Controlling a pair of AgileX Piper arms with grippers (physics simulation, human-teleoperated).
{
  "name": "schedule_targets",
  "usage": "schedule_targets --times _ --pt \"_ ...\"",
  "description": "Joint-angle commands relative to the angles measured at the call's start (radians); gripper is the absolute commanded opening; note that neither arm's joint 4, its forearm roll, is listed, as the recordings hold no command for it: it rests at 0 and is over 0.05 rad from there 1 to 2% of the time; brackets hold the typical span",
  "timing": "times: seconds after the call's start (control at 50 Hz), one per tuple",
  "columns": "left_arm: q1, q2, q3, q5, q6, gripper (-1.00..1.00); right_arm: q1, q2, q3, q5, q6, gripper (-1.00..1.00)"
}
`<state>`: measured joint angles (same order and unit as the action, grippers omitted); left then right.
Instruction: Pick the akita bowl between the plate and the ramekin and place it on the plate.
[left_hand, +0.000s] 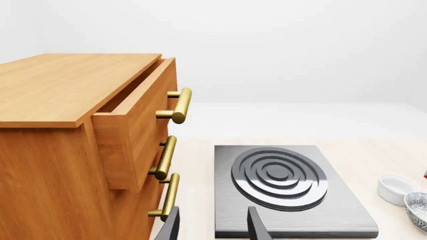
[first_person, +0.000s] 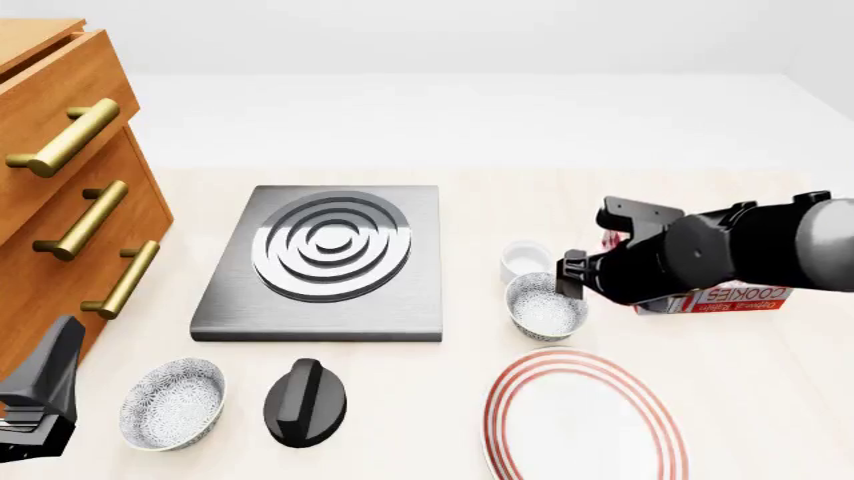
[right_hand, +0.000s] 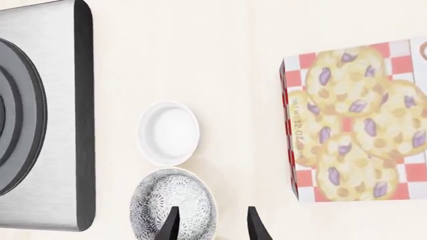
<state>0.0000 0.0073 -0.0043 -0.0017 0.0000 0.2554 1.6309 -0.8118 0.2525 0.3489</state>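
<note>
The akita bowl (first_person: 546, 305), white with fine speckles, stands between the small plain white ramekin (first_person: 526, 258) and the red-ringed plate (first_person: 587, 425). My right gripper (first_person: 574, 276) hovers just right of the bowl's rim. In the right wrist view the right gripper (right_hand: 212, 227) is open, with one finger over the akita bowl (right_hand: 175, 205) near its rim and the other outside it; the ramekin (right_hand: 168, 132) lies just beyond. My left gripper (first_person: 44, 392) sits at the front left, away from these; the left gripper (left_hand: 213, 227) is open and holds nothing.
A second speckled bowl (first_person: 172, 403) and a black knob-shaped object (first_person: 306, 400) lie front left. A grey burner slab (first_person: 327, 260) sits mid-table. A wooden drawer cabinet (first_person: 54, 200) with brass handles stands at the left. A cookie box (first_person: 721, 297) lies under the right arm.
</note>
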Motion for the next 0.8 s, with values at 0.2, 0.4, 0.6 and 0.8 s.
schedule_targets --times 0.2,0.4,0.6,0.8 --pt "0.000 0.000 0.000 0.000 0.000 1.00 -0.011 0.018 0.014 -0.020 -0.012 1.00" --pt "0.000 0.000 0.000 0.000 0.000 1.00 -0.011 0.042 0.025 -0.041 -0.005 1.00" --pt "0.000 0.000 0.000 0.000 0.000 1.00 -0.005 0.053 0.027 -0.048 -0.004 1.00" --pt "0.000 0.000 0.000 0.000 0.000 1.00 -0.019 0.060 0.031 -0.057 -0.039 -1.00"
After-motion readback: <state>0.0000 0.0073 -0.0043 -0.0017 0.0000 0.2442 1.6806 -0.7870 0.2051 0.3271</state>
